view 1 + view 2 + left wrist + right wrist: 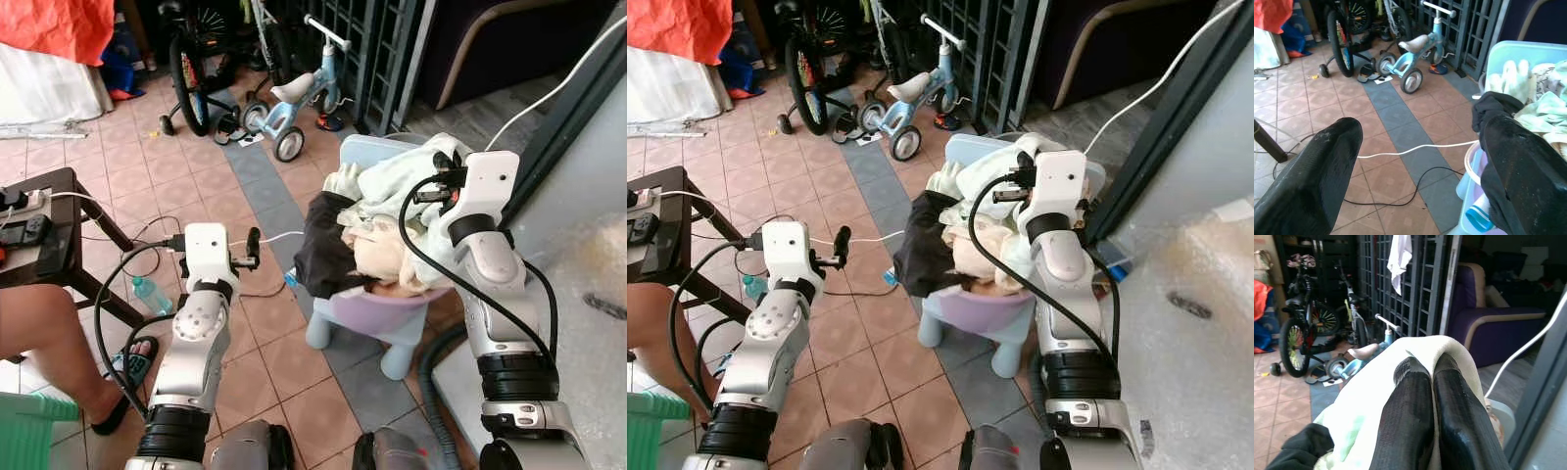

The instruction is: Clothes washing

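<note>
Laundry pile: pale and black clothes heaped in a lilac tub on a small light-blue stool, beside a grey doorway. Right tool: fingers pressed together against a pale cloth on top of the pile; whether cloth is pinched between them cannot be told. Left tool: fingers spread wide, empty, held over the floor just beside the tub; child's tricycle beyond, well apart.

The small stool is mostly buried under the heaped laundry, so its seat cannot be seen. The right gripper has its tips sunk in a pale cloth. A person's leg and the dark bench are cut by the picture's edge.
</note>
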Robot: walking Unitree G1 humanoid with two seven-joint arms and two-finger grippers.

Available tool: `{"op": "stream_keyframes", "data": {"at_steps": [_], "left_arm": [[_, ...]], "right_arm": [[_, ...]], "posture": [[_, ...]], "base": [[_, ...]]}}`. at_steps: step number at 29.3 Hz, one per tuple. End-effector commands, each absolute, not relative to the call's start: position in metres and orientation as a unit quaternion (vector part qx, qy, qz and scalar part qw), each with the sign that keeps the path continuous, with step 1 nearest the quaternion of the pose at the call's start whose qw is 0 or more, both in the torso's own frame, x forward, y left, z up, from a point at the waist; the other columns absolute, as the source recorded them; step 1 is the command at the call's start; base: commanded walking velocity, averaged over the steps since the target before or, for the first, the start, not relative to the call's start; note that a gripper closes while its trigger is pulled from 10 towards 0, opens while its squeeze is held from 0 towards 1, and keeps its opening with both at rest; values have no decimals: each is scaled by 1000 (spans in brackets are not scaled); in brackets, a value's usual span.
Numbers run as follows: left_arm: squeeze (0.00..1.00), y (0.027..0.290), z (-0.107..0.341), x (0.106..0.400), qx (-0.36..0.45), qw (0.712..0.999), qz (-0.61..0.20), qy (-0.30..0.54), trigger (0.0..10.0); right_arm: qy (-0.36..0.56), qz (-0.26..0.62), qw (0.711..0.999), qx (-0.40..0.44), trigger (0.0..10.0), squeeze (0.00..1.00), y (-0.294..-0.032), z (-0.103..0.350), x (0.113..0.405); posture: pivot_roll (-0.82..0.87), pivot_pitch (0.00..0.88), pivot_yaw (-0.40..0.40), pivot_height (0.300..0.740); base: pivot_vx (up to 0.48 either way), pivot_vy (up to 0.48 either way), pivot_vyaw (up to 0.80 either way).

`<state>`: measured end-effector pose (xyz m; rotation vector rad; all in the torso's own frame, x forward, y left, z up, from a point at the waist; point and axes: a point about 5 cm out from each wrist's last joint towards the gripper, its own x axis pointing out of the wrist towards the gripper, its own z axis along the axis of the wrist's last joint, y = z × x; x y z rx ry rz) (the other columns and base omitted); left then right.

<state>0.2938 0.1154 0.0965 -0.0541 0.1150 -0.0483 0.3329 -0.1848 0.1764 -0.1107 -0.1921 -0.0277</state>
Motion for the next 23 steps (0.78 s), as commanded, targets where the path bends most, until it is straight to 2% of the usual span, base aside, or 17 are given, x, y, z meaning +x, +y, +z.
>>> {"op": "stream_keyframes", "data": {"at_steps": [1,7,11,13,19,23], "left_arm": [[0,114,101,294,-32,998,-34,48,10000],[0,115,103,295,-39,998,-35,44,10000],[0,116,104,295,-35,998,-35,39,10000],[0,116,104,295,-33,998,-36,38,10000],[0,117,106,296,-34,998,-38,34,10000],[0,119,108,295,-38,998,-41,27,10000]], "right_arm": [[-126,-32,990,-55,10000,0,-189,192,336],[-144,-70,985,-64,10000,0,-204,206,342],[-164,-126,975,-85,10000,0,-223,220,344],[-175,-157,967,-93,10000,0,-235,229,344],[-172,-316,927,-106,10000,0,-293,251,337],[-174,-343,914,-125,10000,0,-307,257,334]], "posture": [[-35,94,43,740],[-35,92,42,740],[-37,90,43,740],[-36,90,44,740],[-35,96,46,740],[-34,98,44,740]], "base": [[0,0,-781],[0,0,-781],[0,0,-781],[0,0,-781],[0,0,-781],[0,0,-781]]}}
